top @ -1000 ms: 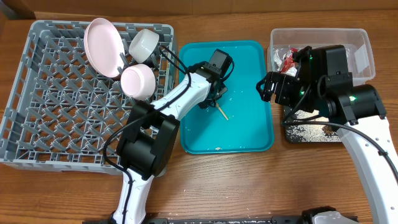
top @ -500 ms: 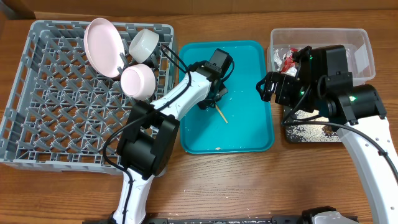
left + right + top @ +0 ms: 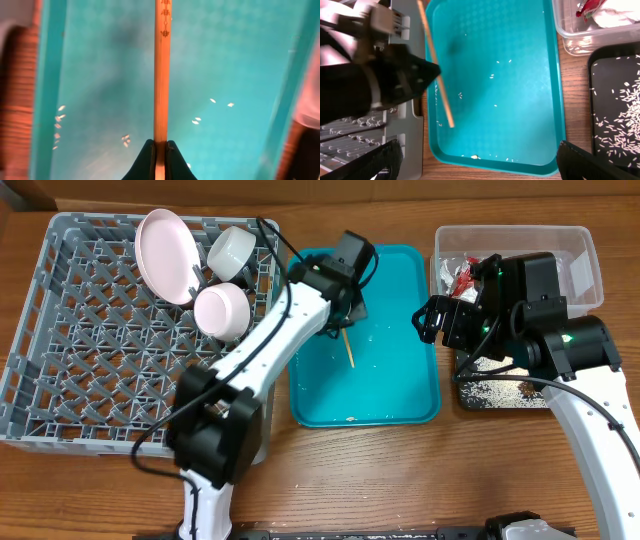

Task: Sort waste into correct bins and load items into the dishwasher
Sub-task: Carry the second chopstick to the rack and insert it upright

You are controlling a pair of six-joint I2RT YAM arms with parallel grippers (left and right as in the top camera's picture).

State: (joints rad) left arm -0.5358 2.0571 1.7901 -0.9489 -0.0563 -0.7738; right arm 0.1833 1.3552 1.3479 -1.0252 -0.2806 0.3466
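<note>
My left gripper (image 3: 343, 320) hangs over the teal tray (image 3: 400, 395) and is shut on a thin wooden chopstick (image 3: 348, 350). In the left wrist view the chopstick (image 3: 161, 75) runs straight up from between the closed fingertips of the gripper (image 3: 160, 150). White rice grains (image 3: 196, 120) lie scattered on the tray below. My right gripper (image 3: 480, 167) stands open above the tray's right edge, holding nothing. The grey dishwasher rack (image 3: 90, 380) holds a pink plate (image 3: 165, 255), a white bowl and a pink bowl (image 3: 232, 250) (image 3: 222, 310).
A clear tub (image 3: 580, 250) at the back right holds a red-and-silver wrapper (image 3: 462, 276) and white tissue. A black tray (image 3: 500, 392) in front of it carries rice grains. A small golden lump (image 3: 474, 157) lies at the teal tray's near edge.
My left arm has risen and swung its elbow to the left, lifting the chopstick off the tray. The right arm has not moved.
</note>
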